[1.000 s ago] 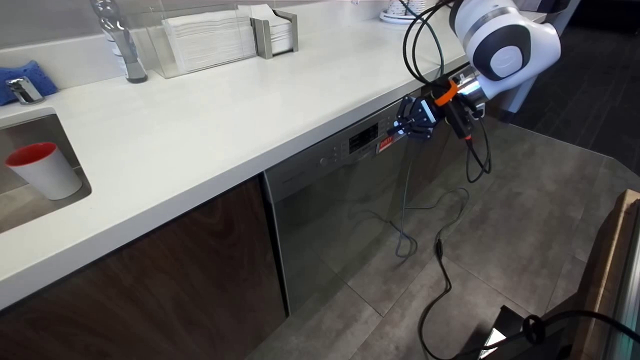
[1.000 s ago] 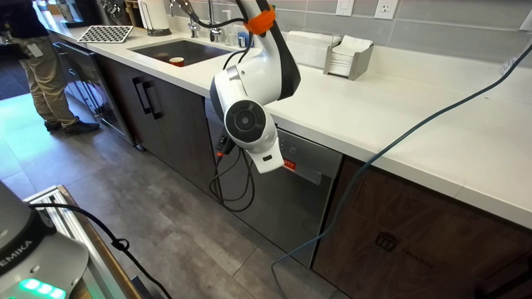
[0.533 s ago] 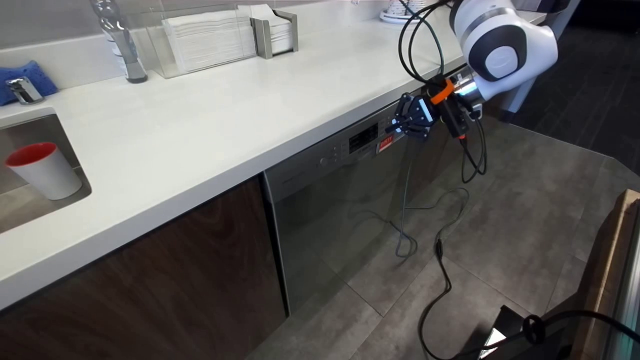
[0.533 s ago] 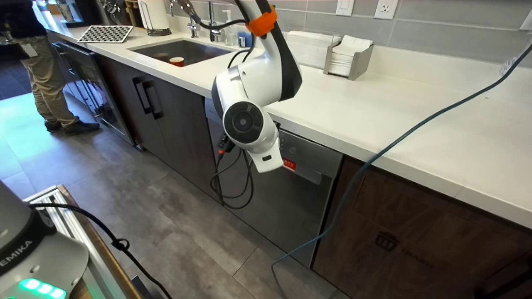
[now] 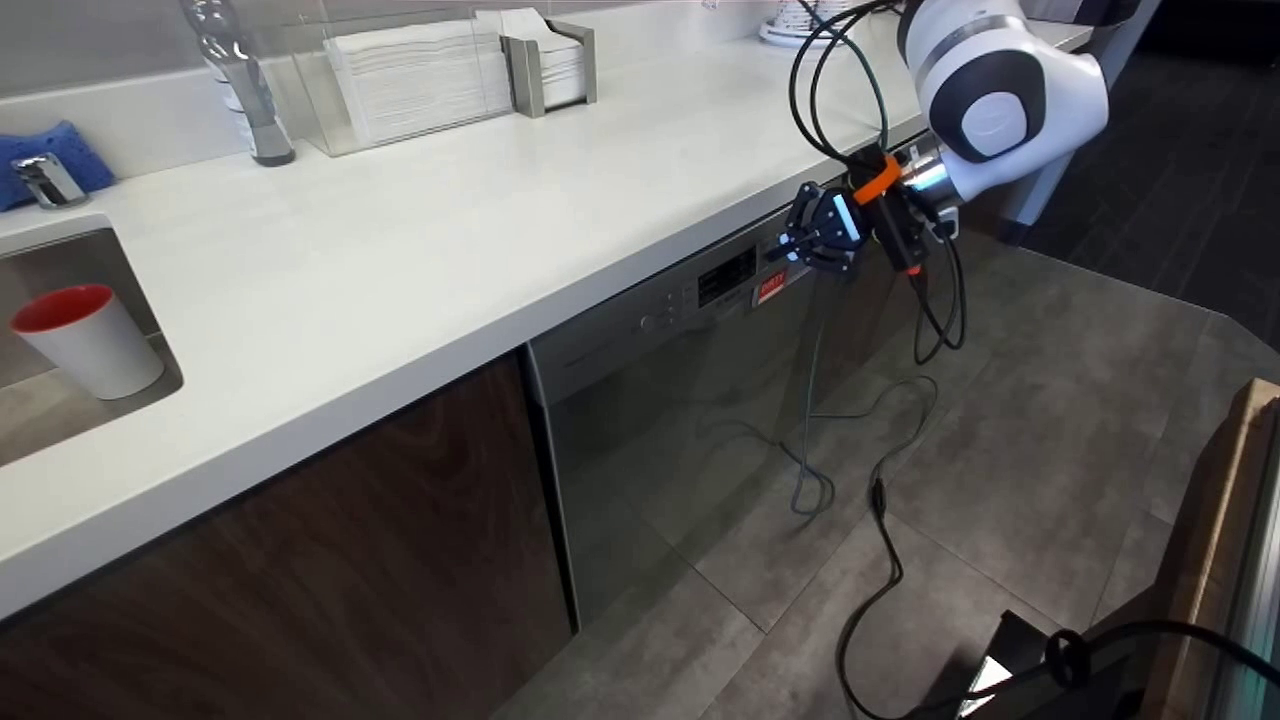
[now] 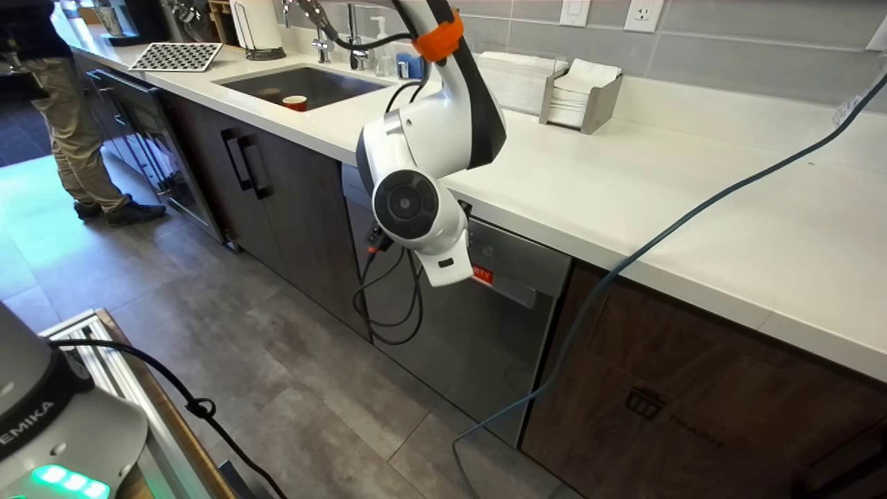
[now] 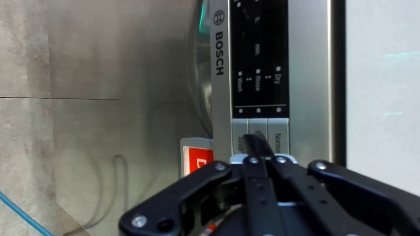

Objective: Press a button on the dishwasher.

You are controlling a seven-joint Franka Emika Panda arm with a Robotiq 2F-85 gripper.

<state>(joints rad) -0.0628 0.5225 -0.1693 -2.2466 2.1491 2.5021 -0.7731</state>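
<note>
The dishwasher has a grey brushed-metal front; it also shows in an exterior view and the wrist view. Its dark display sits in the top strip and shows unlit in the wrist view. Beside it in the wrist view are three grey buttons, including one marked "Normal". My gripper is shut and empty, with its fingertips in front of the middle button, partly hiding it. I cannot tell whether they touch. In an exterior view the arm hides most of the gripper.
The white counter edge overhangs the dishwasher just above the gripper. A red label sits below the fingertips. Cables hang from the wrist and a blue cable crosses the front. A person stands far left.
My gripper and arm have moved slightly left and up in an exterior view, along the control strip toward the display. The gripper stays shut. The person at the far left has shifted slightly.
</note>
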